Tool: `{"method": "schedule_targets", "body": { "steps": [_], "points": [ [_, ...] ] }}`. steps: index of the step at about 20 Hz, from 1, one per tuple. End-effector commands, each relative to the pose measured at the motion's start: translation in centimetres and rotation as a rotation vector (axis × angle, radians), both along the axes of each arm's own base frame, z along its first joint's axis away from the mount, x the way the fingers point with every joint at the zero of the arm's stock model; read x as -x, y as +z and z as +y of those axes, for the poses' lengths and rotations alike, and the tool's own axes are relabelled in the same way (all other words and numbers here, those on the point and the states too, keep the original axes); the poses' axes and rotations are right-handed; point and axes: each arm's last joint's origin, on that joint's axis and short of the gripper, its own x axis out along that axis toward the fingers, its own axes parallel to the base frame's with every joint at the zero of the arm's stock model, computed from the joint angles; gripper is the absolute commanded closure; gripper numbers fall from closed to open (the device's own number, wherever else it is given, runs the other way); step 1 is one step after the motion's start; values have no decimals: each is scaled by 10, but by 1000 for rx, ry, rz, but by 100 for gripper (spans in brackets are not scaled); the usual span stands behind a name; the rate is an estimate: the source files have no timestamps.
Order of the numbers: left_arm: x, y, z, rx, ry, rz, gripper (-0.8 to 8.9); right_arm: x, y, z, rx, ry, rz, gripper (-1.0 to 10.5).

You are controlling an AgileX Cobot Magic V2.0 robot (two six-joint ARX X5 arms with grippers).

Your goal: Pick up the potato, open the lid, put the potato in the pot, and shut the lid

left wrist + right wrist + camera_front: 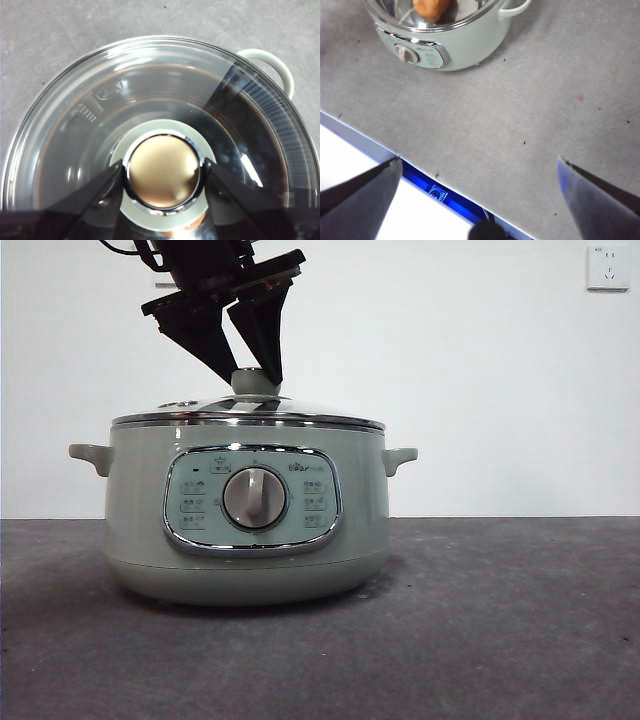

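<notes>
Lid [250, 410] on pot [140, 510]; left tool [163, 172] pinching knob [163, 172]; right tool [480, 200] spread wide, holding nothing

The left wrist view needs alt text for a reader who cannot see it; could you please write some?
Seen from directly above, the left end effector has a jaw on each side of the lid's knob. The domed glass lid sits on the pot, whose pale green handle shows beyond the rim, on a grey table.
</notes>
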Motion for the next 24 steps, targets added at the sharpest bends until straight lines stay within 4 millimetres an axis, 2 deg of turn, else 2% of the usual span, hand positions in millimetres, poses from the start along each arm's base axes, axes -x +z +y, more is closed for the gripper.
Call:
{"method": "schedule_targets", "body": {
  "steps": [1,3,4,6,9,15,20,24],
  "points": [
    [-6,-15,-9,-2,-15,23,608,1,-3,-1,19,-6,23,223],
    [-5,-12,-9,12,-8,8,222,1,-3,-2,35,-20,6,223],
    [-5,-10,-9,15,-9,2,94,1,-3,-2,38,-19,4,223],
    [0,-3,-6,23,-9,-11,78,1,-3,-2,38,-18,3,223],
    [12,19,2,55,-10,-65,78,0,-3,-2,47,-24,-5,223],
    [62,59,31,50,-17,-57,82,0,-3,-2,51,-26,-7,223],
    [111,76,56,-14,-39,40,87,-1,-4,0,56,-26,-3,223],
    [133,81,69,-48,-44,95,92,-7,-3,5,36,-23,-30,224]
  ]
}}
